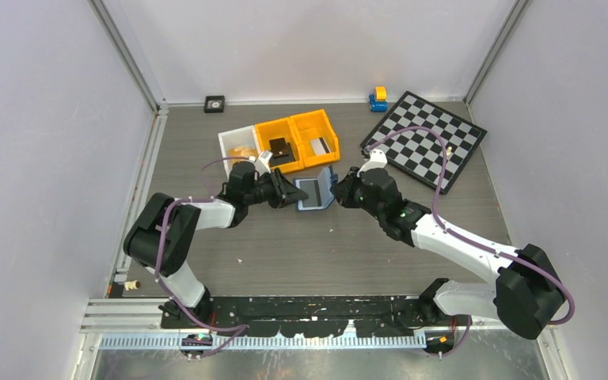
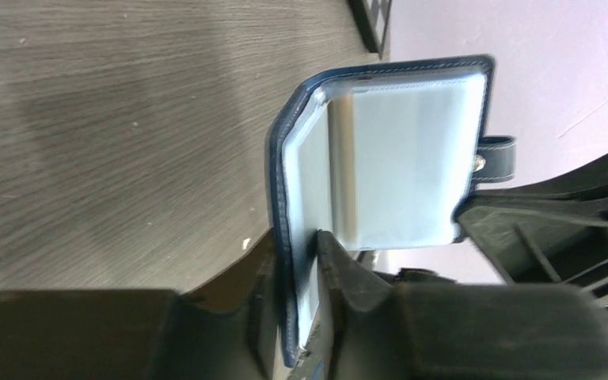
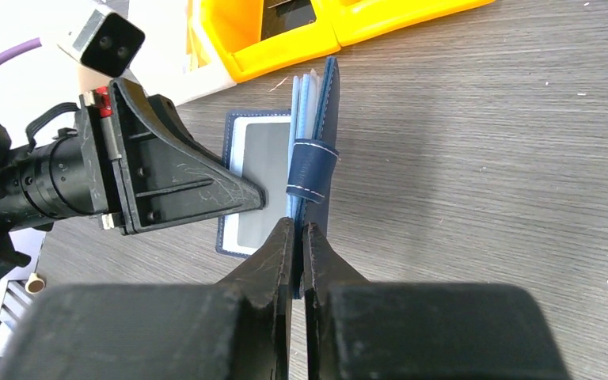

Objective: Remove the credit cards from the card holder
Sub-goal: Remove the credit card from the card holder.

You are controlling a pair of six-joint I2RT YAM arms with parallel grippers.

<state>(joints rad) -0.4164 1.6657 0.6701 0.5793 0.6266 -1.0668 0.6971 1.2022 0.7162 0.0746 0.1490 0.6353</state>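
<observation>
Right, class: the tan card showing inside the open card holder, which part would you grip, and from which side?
Probably its long edge beside the fold, the tan card showing clearest there; the rest sits behind cloudy sleeve. Come at the card holder from its open inner face, pinching thin-wise. Which way the pocket opens isn't visible.

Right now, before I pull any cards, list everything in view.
card holder: one, navy, open, table centre between grippers
credit cards: count unclear, grey face showing in the flat flap
orange bins: two, behind the holder
white bin: one, left of them
black block: one, in the left orange bin
chessboard: one, black-and-white, back right
toy: one, blue-yellow, back wall
black square: one, back wall, left
small cylinder: one, pale, near-left edge
left gripper: one, black, fingers either side of the flat flap
right gripper: one, black, shut on the upright flap
</observation>
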